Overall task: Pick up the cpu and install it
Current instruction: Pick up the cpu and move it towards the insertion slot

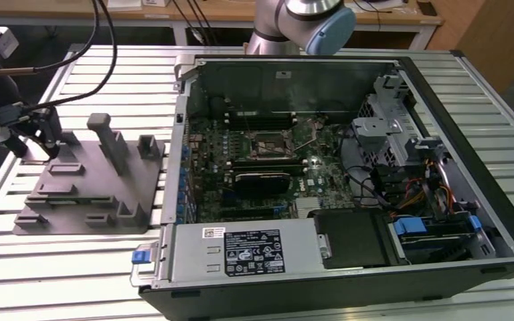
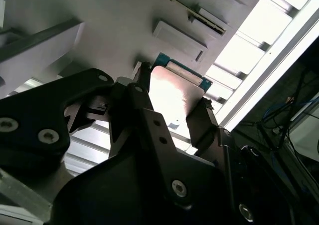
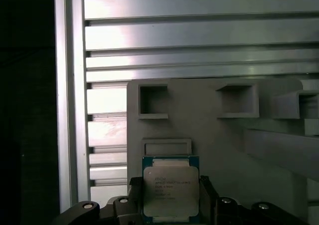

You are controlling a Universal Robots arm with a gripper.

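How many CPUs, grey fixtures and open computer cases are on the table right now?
cpu: 1
grey fixture: 1
open computer case: 1
Total: 3

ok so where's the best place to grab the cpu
By its two opposite side edges, coming straight down from above. The cpu is a thin flat square, metal top up at the grey fixture, so only the edges can be pinched; the gripper straddles them.
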